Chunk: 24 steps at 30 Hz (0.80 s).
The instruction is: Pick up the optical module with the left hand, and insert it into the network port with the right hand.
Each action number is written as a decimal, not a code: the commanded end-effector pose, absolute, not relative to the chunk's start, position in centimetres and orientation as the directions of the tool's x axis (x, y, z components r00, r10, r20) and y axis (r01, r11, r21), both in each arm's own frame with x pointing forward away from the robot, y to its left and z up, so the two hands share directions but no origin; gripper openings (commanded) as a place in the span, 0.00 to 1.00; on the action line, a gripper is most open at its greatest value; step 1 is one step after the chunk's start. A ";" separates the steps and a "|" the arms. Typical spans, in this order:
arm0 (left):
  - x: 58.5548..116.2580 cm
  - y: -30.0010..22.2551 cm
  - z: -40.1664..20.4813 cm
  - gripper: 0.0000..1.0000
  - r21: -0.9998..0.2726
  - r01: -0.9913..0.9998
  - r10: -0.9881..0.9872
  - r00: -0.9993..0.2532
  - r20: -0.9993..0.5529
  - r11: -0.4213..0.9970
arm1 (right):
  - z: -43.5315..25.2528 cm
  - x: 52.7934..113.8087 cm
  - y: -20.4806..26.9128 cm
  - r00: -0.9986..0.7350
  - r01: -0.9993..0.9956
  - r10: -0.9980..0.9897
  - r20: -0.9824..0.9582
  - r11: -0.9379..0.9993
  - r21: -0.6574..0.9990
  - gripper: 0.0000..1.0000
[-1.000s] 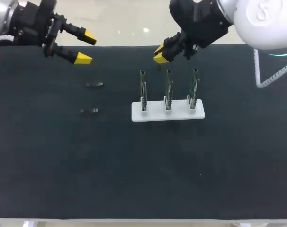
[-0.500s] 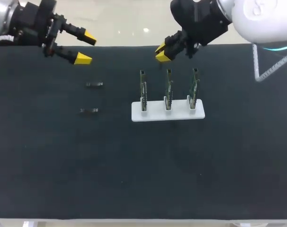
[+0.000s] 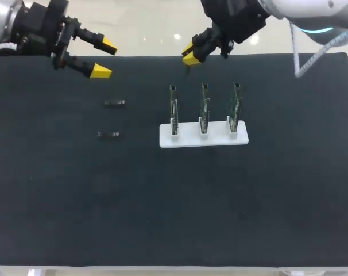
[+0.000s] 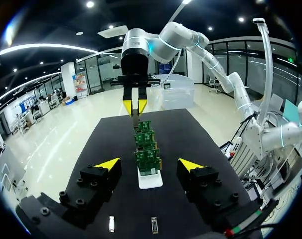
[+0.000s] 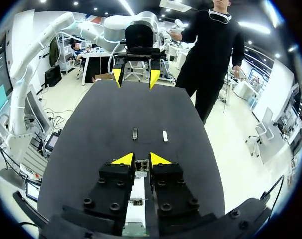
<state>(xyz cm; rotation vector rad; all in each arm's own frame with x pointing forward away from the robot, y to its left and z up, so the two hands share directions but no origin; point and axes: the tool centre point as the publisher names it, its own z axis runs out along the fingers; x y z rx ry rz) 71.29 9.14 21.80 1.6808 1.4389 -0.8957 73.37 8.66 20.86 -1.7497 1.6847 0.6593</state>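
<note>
My left claw [image 3: 105, 58] hangs released and empty over the far left of the table [image 3: 277, 201]. My right claw [image 3: 191, 54], fingers a narrow gap apart and gripping a thin object, has drawn back from the three boards [image 3: 204, 109] toward the far edge. One optical module [image 3: 115, 102] and a second module [image 3: 108, 134] lie left of the white stand [image 3: 185, 139]; any print looks too small to read.

Our right arm [image 3: 312, 10] is glossy white, with a cyan ring and a coiled cable [image 3: 305, 54]. The left gripper [image 3: 105, 58] and right gripper [image 3: 190, 54] are black, bolted and yellow-tipped.
</note>
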 end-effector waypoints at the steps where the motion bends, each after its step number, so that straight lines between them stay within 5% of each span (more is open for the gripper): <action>1: 71.4 9.1 21.8 1.00 0.089 0.991 0.480 0.128 -0.868 -0.102 | 20.4 74.1 9.6 0.078 -0.997 -0.685 -0.724 -0.034 -0.075 0.00; 24: 71.4 9.1 21.8 1.00 0.089 0.991 0.480 0.128 -0.868 -0.102 | 18.7 73.7 11.1 0.114 -0.993 -0.675 -0.729 -0.077 -0.085 0.00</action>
